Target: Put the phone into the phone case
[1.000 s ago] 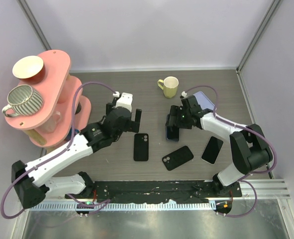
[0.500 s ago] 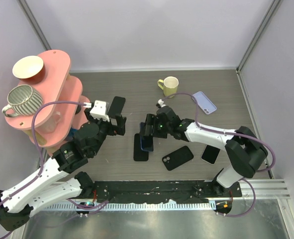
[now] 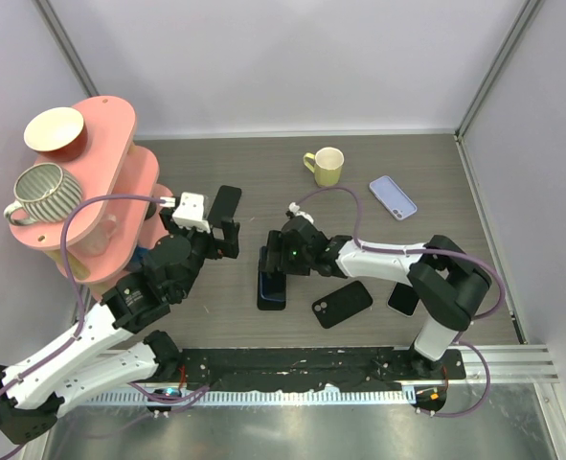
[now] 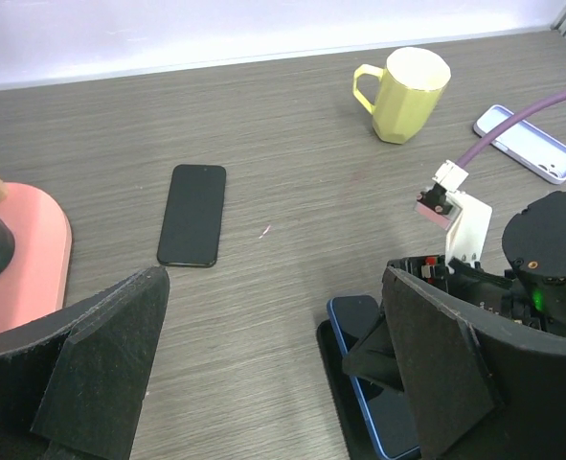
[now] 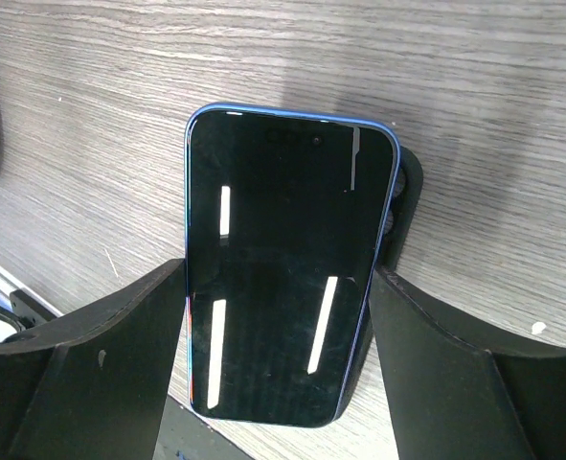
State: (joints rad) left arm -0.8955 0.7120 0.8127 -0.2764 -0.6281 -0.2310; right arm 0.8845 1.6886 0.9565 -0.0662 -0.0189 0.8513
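A blue-edged phone with a dark screen sits between the fingers of my right gripper, which is shut on its long edges. Under it lies the black phone case, showing past the phone's right side. From above, the phone lies over the case at the table's middle, with my right gripper on top. Whether the phone is seated in the case I cannot tell. My left gripper hangs open and empty to the left of the phone and case.
A black phone lies face up near the pink stand, which holds cups. A yellow mug and a lavender case lie at the back right. A black case and another phone lie at the front right.
My right gripper has carried the blue phone leftward from the centre right to above the black case. The left arm drew back to the left, then stayed still.
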